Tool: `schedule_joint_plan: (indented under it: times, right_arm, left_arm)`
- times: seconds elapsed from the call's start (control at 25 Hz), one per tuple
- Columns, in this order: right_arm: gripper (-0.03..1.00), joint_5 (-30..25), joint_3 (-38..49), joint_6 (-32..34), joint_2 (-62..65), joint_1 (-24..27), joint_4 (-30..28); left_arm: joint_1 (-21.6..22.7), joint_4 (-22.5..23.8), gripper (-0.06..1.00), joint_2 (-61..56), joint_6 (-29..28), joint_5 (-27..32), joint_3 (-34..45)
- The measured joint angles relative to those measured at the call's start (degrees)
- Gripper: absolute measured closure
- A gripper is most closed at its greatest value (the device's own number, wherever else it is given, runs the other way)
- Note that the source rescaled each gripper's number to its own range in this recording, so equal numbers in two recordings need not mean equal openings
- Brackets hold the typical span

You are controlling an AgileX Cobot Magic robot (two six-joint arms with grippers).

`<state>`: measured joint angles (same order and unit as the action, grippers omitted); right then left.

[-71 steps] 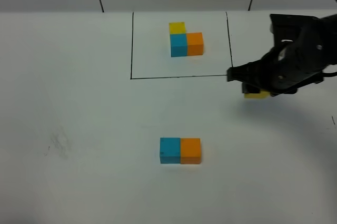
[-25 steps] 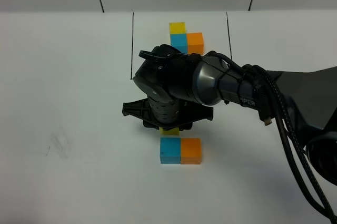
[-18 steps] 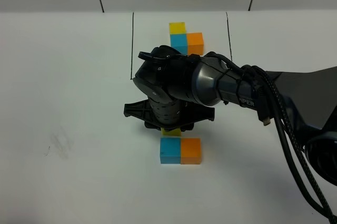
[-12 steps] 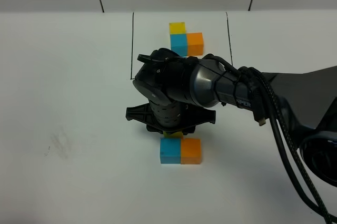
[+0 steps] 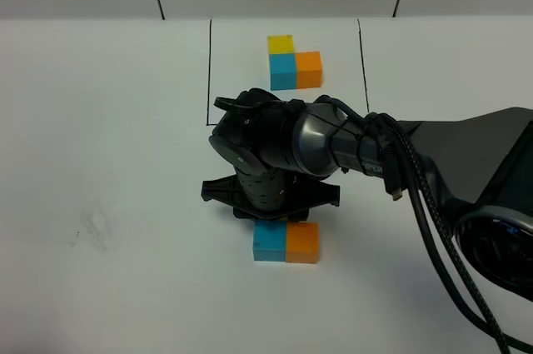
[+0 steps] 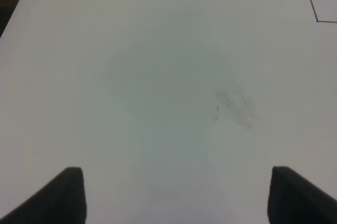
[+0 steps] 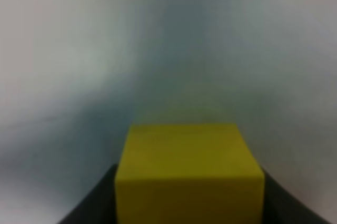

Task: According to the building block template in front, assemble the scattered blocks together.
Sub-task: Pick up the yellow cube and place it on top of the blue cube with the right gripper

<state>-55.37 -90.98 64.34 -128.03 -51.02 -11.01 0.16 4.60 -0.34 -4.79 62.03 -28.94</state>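
Since the earlier frames the right arm has swung in from beside the black frame and sunk lower, so the right gripper (image 5: 270, 208) now hangs just behind the sky-blue cube (image 5: 269, 241), on its far side. Its fingers pinch the yellow cube (image 7: 189, 174) from both flanks. In the wrist view the cube fills the space between them, while from above the wrist hides it.

The orange cube (image 5: 302, 241) sits touching the sky-blue cube on its right, so two of the scattered blocks are already joined. The building block template (image 5: 291, 62) lies well beyond the sky-blue cube, inside its drawn rectangle, and shows yellow behind blue with orange to blue's right. I judge this to be the last placement, with yellow going against the sky-blue cube's back face.

The yellow cube is already down at the table (image 5: 100, 121), but I cannot tell whether it touches the sky-blue cube. Next I need a slight shift left, keeping the faces square and flush, then a release and a vertical lift so nothing drags.

The left gripper (image 6: 181, 197) is spread and empty over bare table, out of the high view.
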Motion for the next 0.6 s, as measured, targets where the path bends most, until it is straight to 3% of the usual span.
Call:
schedule_joint_plan:
  times: [0.6]
  right_arm:
    - [0.76, -0.34, -1.52, -1.96, -0.50, -0.02, 0.53]
  left_arm:
    - [0.00, 0.00, 0.35, 0.00, 0.00, 0.00, 0.00]
